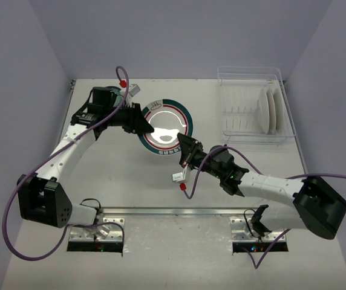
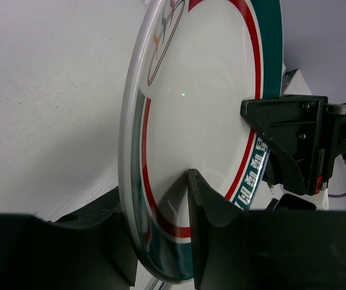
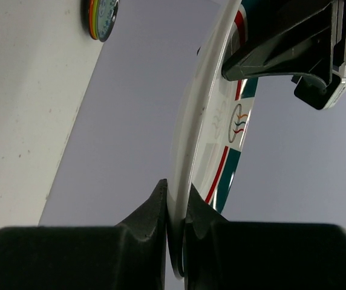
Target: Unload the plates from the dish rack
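A white plate with a teal and red rim [image 1: 167,124] is held over the middle of the table by my right gripper. My left gripper [image 1: 145,127] is closing on its left rim; in the left wrist view [image 2: 155,196] the rim sits between the fingers. My right gripper [image 1: 185,145] is shut on its near right rim, shown pinched in the right wrist view [image 3: 176,196]. The clear dish rack [image 1: 245,130] stands at the back right with three white plates [image 1: 268,112] upright in its right end.
A small round thing with coloured edges [image 3: 102,18] shows at the table's far edge in the right wrist view. The walls close in the table at the back and on both sides. Purple cables trail from both arms.
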